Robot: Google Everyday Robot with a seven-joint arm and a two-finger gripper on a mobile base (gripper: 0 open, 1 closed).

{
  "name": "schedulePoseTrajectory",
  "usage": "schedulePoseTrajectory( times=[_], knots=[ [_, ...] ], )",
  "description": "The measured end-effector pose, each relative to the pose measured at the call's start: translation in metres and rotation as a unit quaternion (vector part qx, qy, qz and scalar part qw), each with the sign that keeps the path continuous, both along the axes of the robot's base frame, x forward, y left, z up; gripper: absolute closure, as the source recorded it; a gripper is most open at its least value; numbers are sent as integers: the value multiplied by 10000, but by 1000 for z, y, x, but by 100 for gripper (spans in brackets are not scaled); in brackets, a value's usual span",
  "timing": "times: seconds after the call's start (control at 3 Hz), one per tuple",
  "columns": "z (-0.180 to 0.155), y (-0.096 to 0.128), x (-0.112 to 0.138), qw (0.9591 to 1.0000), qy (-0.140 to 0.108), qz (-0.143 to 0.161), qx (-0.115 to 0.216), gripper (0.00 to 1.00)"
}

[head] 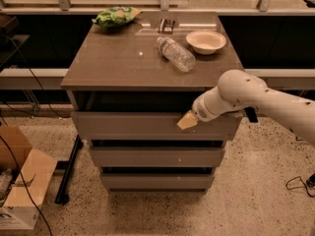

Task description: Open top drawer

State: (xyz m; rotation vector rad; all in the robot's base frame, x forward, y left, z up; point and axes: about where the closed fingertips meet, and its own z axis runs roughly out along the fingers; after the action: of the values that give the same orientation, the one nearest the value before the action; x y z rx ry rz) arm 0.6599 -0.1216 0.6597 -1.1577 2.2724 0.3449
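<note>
The grey drawer cabinet's tabletop (113, 65) spreads above and behind the hand, and the robot's white arm (256, 100) comes in from the hand's right. The top drawer (128, 127), the widest of three plain grey fronts, lies directly at the hand and runs out to both sides of it. Its front stands forward of the tabletop edge, with a dark gap above it. The middle drawer (155, 157) and the bottom drawer (155, 182) are stacked below the hand, each narrower than the one above. A cardboard box (19, 181) sits on the speckled floor, far to the hand's left and lower.

On the tabletop, a clear plastic bottle (176, 54) lies on its side just above and beyond the hand. A pale bowl (206, 41) sits farther back and slightly right, and a green snack bag (116, 16) lies at the far back left.

The hand (188, 120), tan at its tip, rests against the upper edge of the top drawer's front, right of centre. I cannot tell whether it is open or closed.
</note>
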Motion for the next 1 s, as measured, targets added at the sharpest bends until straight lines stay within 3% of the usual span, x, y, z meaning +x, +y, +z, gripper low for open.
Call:
schedulePoseTrajectory(
  times=[0.33, 0.67, 1.0],
  knots=[
    [-2, 1, 0, 10000, 15, 12, 2, 5],
    [-2, 3, -16, 9982, 189, 329, -459, 0],
    [-16, -9, -43, 9883, 712, 703, -1152, 14]
  ],
)
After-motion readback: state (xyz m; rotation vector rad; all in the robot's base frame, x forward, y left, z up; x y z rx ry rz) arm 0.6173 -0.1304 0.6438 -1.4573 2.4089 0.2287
